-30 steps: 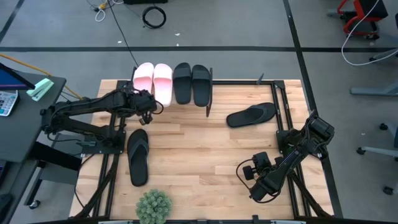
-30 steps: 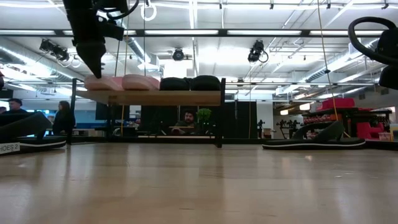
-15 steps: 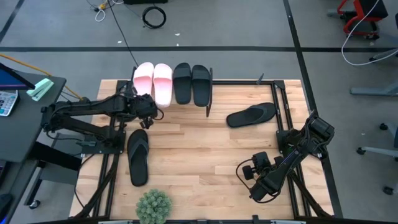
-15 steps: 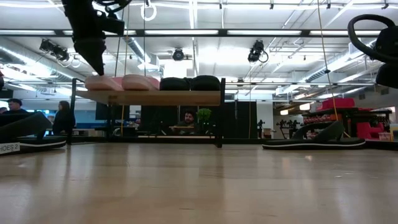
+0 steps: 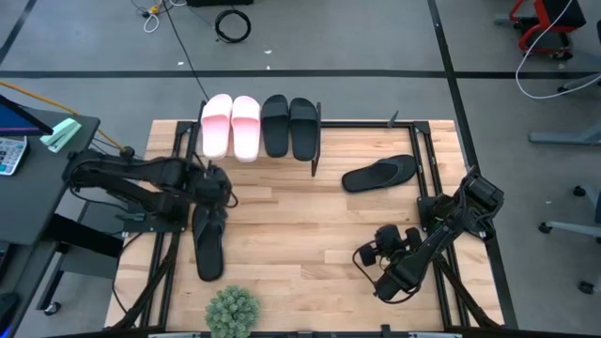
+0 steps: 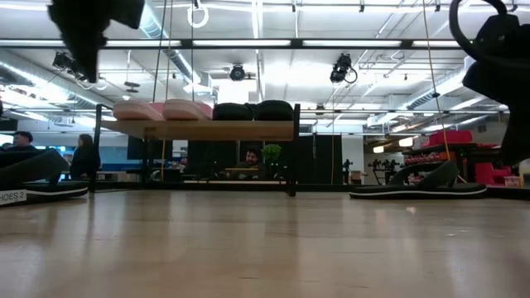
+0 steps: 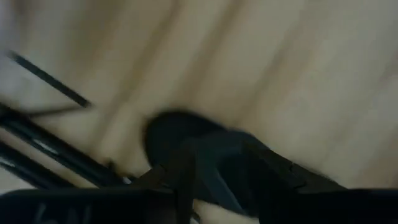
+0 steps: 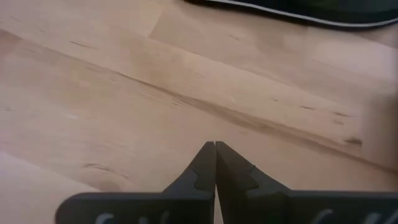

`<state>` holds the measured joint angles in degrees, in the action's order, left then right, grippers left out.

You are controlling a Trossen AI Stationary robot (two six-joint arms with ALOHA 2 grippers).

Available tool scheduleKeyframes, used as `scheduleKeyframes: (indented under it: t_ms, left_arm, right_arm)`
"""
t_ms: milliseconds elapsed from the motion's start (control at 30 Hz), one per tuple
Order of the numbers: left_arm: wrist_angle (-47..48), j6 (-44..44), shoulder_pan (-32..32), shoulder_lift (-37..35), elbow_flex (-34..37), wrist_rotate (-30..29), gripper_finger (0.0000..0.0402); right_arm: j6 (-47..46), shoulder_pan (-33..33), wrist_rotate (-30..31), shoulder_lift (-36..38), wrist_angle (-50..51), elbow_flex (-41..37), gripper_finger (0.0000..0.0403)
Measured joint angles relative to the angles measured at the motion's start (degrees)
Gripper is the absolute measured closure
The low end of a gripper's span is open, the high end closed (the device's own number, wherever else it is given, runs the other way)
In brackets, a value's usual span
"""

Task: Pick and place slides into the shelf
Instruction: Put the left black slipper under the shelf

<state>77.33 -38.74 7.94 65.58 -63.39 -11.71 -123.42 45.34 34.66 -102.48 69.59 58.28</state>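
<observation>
Two dark jointed arms, looped black cables, tapered dark fingers (image 8: 205, 163).

Four slides on the shelf, two thin black ones loose on the tabletop.

The shelf (image 5: 316, 158) carries two pale pink slides (image 5: 231, 125) and two black wide-strap slides (image 5: 289, 125) side by side. One thin black slide (image 5: 378, 174) lies near the right edge; the other (image 5: 208, 242) lies lengthwise at left.

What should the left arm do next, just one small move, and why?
Probably lower the left end effector onto the thin black slide beneath it. The shelf already holds four slides, and this one lies on the table, nearest that arm.
</observation>
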Motion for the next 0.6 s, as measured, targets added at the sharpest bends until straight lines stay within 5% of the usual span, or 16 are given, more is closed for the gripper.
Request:
scheduleKeyframes:
  t_ms: [367,600]
  left_arm:
    - [-1.5,-28.8,15.1,0.0,13.0,2.7,0.0282]
    - [-7.2,-35.9,21.1,0.1,23.1,2.7,0.0272]
  right_arm:
    - [2.7,-0.2,0.0,0.0,0.0,0.0,0.0393]
    - [3.7,-0.3,2.4,0.0,0.0,0.0,0.0393]
